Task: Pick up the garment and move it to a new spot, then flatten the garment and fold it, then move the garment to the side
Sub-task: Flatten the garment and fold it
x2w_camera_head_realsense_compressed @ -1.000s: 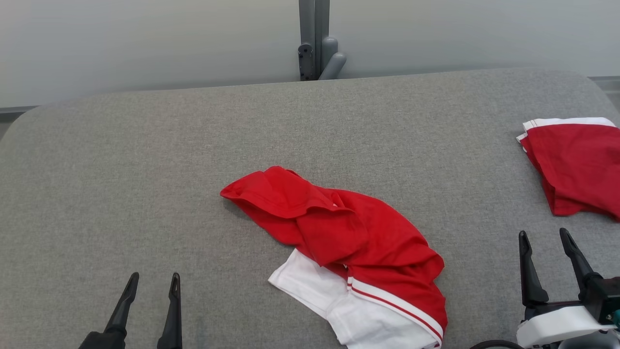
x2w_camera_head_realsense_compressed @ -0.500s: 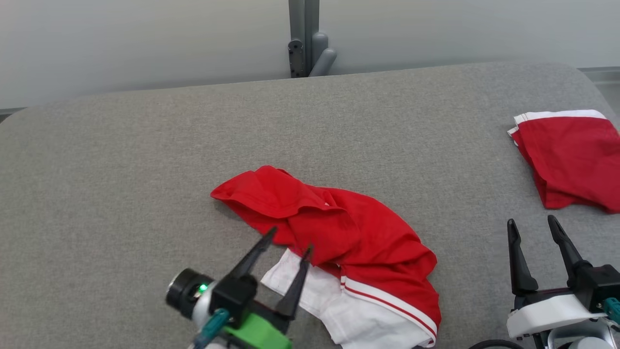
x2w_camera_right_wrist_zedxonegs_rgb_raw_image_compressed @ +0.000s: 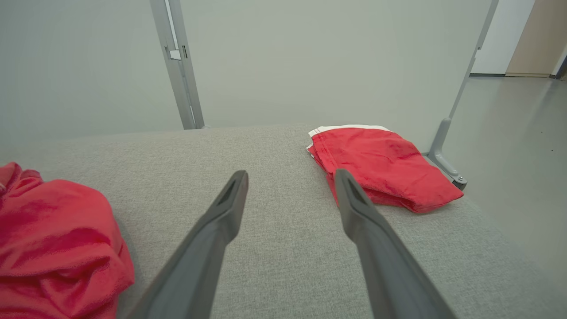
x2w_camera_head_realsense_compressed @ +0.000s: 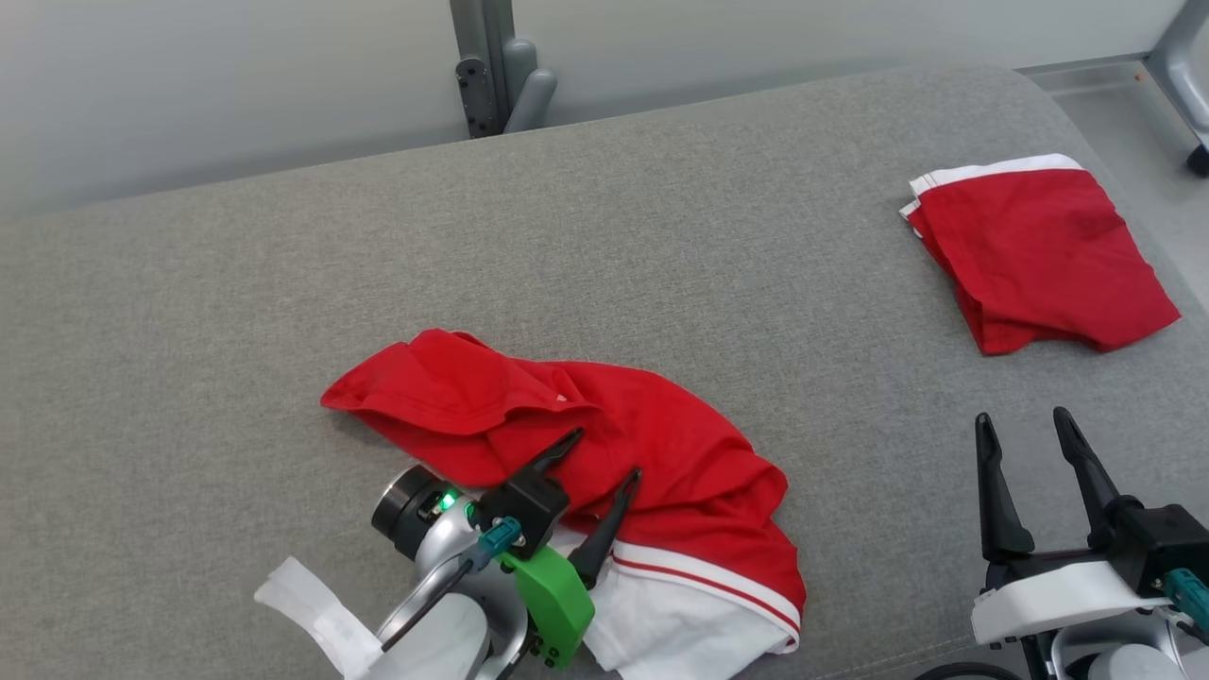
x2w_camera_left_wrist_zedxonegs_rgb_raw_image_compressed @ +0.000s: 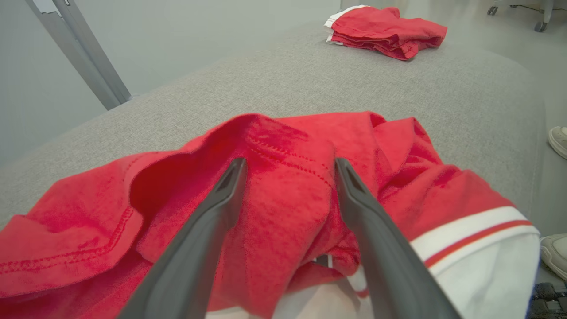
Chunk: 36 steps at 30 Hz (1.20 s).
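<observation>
Head view: the crumpled garment [x2w_camera_head_realsense_compressed: 694, 467] lies on the grey pad [x2w_camera_head_realsense_compressed: 236, 312], long axis ten to four o'clock. The left gripper [x2w_camera_head_realsense_compressed: 604, 456], jaws spread and empty, brackets its middle fold. The right gripper [x2w_camera_head_realsense_compressed: 1021, 417], also released, sits well apart at three o'clock.

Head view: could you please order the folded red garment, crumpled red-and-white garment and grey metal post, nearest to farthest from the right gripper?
1. Folded red garment, just beyond the right gripper.
2. Crumpled red-and-white garment, to its left.
3. Grey metal post, far back left.
</observation>
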Available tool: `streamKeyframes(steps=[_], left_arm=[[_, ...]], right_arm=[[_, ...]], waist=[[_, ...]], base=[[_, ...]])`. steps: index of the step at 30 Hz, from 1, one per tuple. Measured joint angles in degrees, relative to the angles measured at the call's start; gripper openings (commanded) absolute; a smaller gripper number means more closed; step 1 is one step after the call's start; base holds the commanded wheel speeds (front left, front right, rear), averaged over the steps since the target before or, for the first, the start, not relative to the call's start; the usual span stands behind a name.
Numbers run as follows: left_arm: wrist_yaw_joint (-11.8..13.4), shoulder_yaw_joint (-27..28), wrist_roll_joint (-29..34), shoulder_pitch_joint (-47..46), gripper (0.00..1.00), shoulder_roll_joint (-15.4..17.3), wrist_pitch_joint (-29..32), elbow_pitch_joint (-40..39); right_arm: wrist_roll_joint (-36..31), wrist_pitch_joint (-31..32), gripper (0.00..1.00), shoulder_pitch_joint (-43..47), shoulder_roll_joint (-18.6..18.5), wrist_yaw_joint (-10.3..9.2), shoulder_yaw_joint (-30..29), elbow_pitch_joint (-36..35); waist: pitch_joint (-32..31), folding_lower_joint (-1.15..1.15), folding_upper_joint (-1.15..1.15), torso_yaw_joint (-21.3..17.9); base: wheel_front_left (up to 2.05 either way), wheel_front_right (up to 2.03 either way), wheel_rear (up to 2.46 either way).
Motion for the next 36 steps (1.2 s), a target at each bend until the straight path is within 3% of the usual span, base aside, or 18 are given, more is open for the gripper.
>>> streamKeyframes(steps=[1,2,3,4,5,13,18,25,30,31,32,36], left_arm=[[0.0,-0.1,0.0,-0.3,0.88,0.1,0.0,0.7],[0.0,-0.2,-0.2,-0.7,0.50,0.2,0.1,1.6],[0.0,-0.4,-0.2,-1.1,0.36,0.3,0.0,2.1],[0.0,-0.3,-0.4,-1.4,0.13,0.3,-0.1,2.6],[0.0,-0.3,-0.7,-1.9,0.00,0.4,-0.3,3.1],[1.0,2.4,-3.0,-4.1,0.00,0.8,-2.1,3.8],[1.9,6.6,-7.9,-4.0,0.00,0.7,-2.4,0.3],[1.5,8.0,-12.7,-2.0,0.00,0.6,0.1,-4.6],[4.7,12.1,-16.8,0.5,0.00,0.2,0.3,-5.7],[4.9,12.4,-17.4,1.0,0.09,0.2,0.3,-5.6],[4.9,12.5,-17.9,1.5,0.25,0.1,0.3,-5.5],[4.3,12.1,-19.4,2.4,0.37,-0.7,0.8,-4.6]], right_arm=[[0.0,0.0,1.00,0.0,0.1,0.00,0.0,0.0],[0.1,0.0,1.00,0.0,0.1,0.00,-0.2,0.0],[0.2,0.0,1.00,0.0,0.2,0.00,-0.4,0.0],[0.2,0.0,1.00,-0.1,0.2,0.00,-0.5,0.0],[0.3,0.0,1.00,-0.1,0.3,0.00,-0.6,0.0],[0.3,0.0,1.00,-0.8,0.8,0.00,-1.0,-0.1],[0.3,0.0,1.00,-1.0,0.9,0.00,-1.3,0.1],[0.4,0.0,1.00,-1.1,1.0,0.00,-1.3,0.5],[0.5,0.0,1.00,-1.5,1.0,0.00,-1.3,0.6],[0.5,0.0,1.00,-1.5,1.0,0.00,-1.2,0.6],[0.5,0.0,1.00,-1.6,0.9,0.00,-1.2,0.7],[0.5,0.0,1.00,-1.7,0.8,0.00,-1.3,0.9]], waist=[[0.2,0.00,0.00,-0.4],[0.5,0.00,0.00,-0.7],[0.8,0.00,0.00,-0.9],[1.1,0.00,0.00,-1.1],[1.3,0.00,0.00,-1.2],[2.6,0.00,0.00,-0.5],[2.9,0.00,0.00,0.9],[3.4,0.00,0.00,2.8],[3.8,0.00,0.00,4.2],[3.8,0.00,0.00,4.5],[3.9,0.00,0.00,4.8],[4.0,0.00,0.00,5.7]], base=[[0.00,0.00,0.00],[0.00,0.00,0.00],[0.00,0.00,0.00],[0.00,0.00,0.00],[0.00,0.00,0.00],[0.00,0.00,0.00],[0.00,0.00,0.00],[0.00,0.00,0.00],[0.00,0.00,0.00],[0.00,0.00,0.00],[0.00,0.00,0.00],[0.00,0.00,0.00]])
